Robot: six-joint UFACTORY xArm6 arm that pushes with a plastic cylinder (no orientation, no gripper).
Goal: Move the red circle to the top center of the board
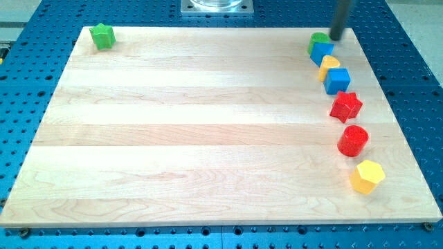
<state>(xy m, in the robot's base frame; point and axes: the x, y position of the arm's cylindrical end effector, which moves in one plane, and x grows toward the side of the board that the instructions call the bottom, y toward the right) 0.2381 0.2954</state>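
Note:
The red circle (353,140) sits near the board's right edge, below the middle. My tip (336,37) is at the top right corner of the board, just right of a green block (318,39) and far above the red circle. Between them runs a curved line of blocks: a blue block (321,52), a yellow block (329,66), a blue cube (338,80) and a red star (346,106).
A yellow hexagon (367,176) lies below the red circle near the bottom right. A green star (103,36) sits at the top left corner. The wooden board (194,131) lies on a blue perforated table. A metal mount (217,7) is at the top centre.

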